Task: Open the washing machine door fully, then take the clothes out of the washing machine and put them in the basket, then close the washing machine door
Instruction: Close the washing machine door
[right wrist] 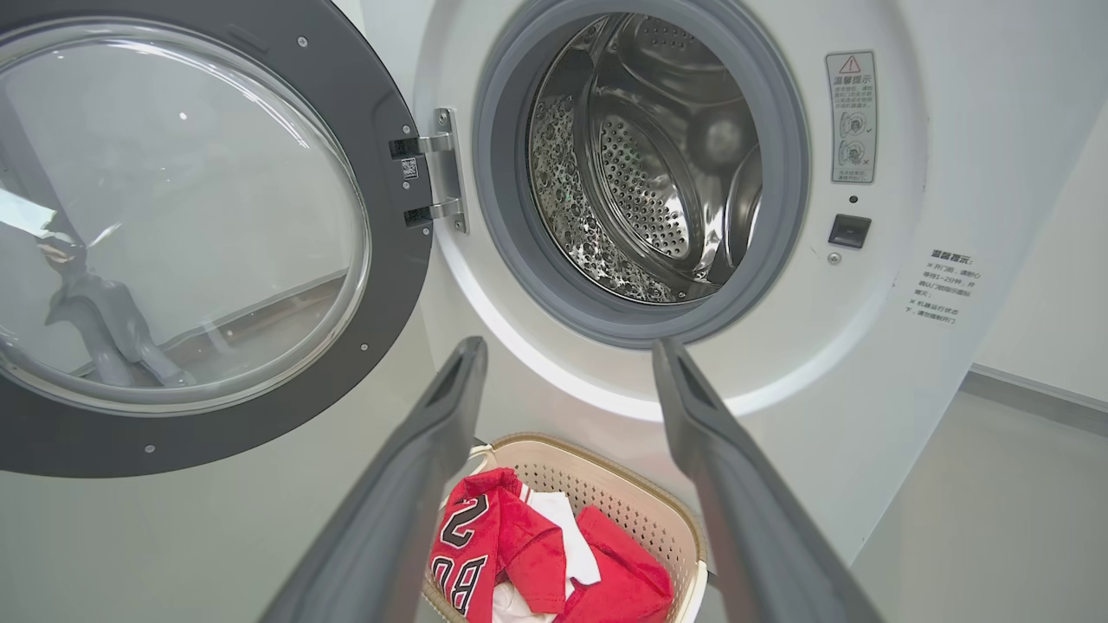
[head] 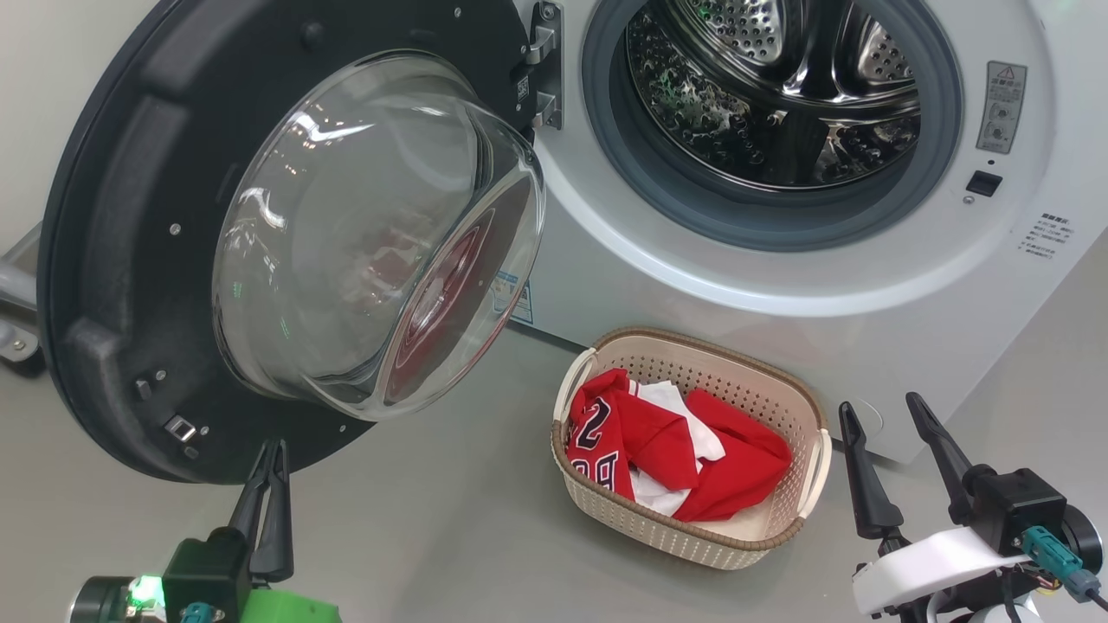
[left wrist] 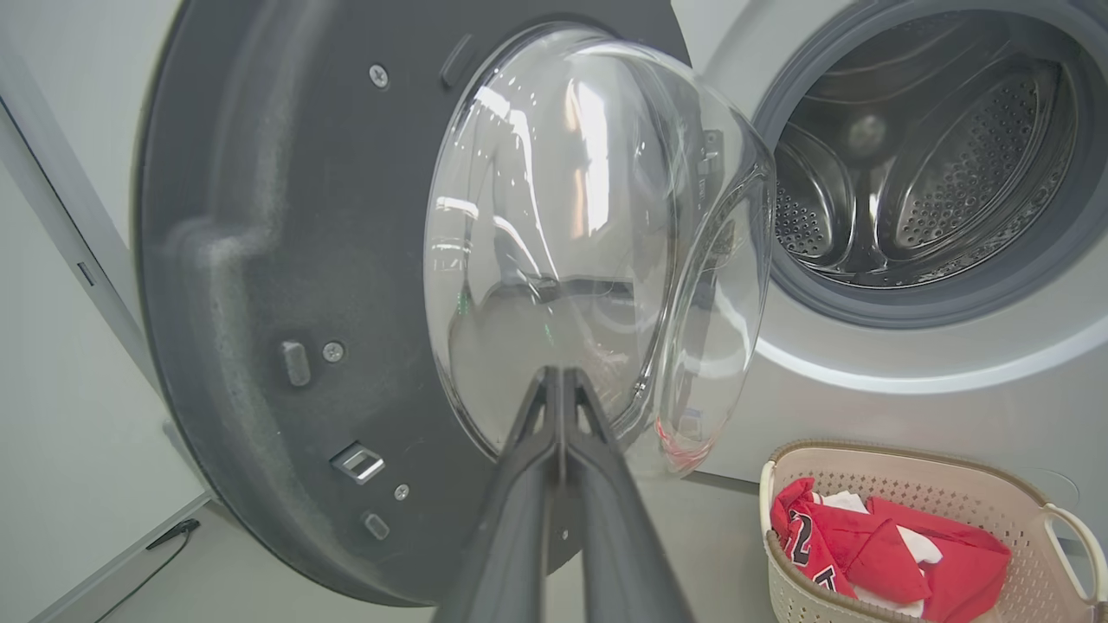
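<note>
The washing machine (head: 779, 285) stands with its round black door (head: 130, 216) swung wide to the left, glass bowl bulging toward me. Its steel drum (head: 770, 86) looks bare. The red and white clothes (head: 666, 446) lie in the cream basket (head: 692, 532) on the floor in front of the machine. My left gripper (head: 270, 454) is shut with nothing in it, tips in front of the door's lower edge; in the left wrist view my left gripper (left wrist: 561, 381) points at the glass bowl (left wrist: 597, 251). My right gripper (head: 883, 414) is open, right of the basket, with nothing between its fingers.
Grey floor (head: 415, 519) spreads between the door and the basket. A pale wall (left wrist: 52, 363) runs behind the open door. The door's hinge (right wrist: 437, 177) sits at the left of the grey-gasketed opening (right wrist: 640, 173). A latch slot (right wrist: 848, 230) is at the opening's right.
</note>
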